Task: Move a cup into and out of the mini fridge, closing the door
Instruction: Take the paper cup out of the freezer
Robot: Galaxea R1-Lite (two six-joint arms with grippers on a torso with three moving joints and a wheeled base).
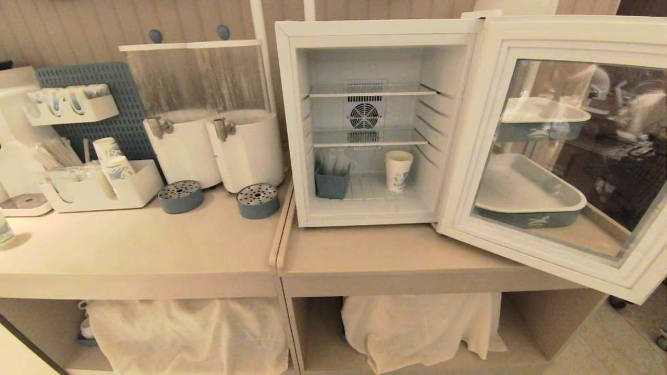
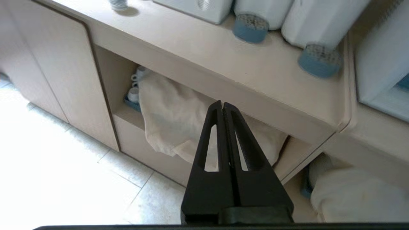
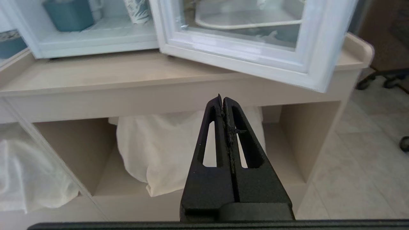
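Cup (image 1: 398,171) stood inside the mini fridge (image 1: 365,31), its door (image 1: 568,36) wide open. Both pincers, left pincer (image 2: 222,107) and right pincer (image 3: 222,99), hung pressed together, empty. Next probably: shutting that door.

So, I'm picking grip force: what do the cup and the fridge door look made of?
The cup looks like matte white paper: rolled rim, faint blue print. The door seems to be a glossy pale plastic or painted frame around a clear window, likely glass, since it shows reflections and the trays behind it.

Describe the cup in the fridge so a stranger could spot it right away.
Find the fridge with its door swung open. On its floor, right of a blue bin, stands the cup. It is the only cup inside, white with a faint blue print.
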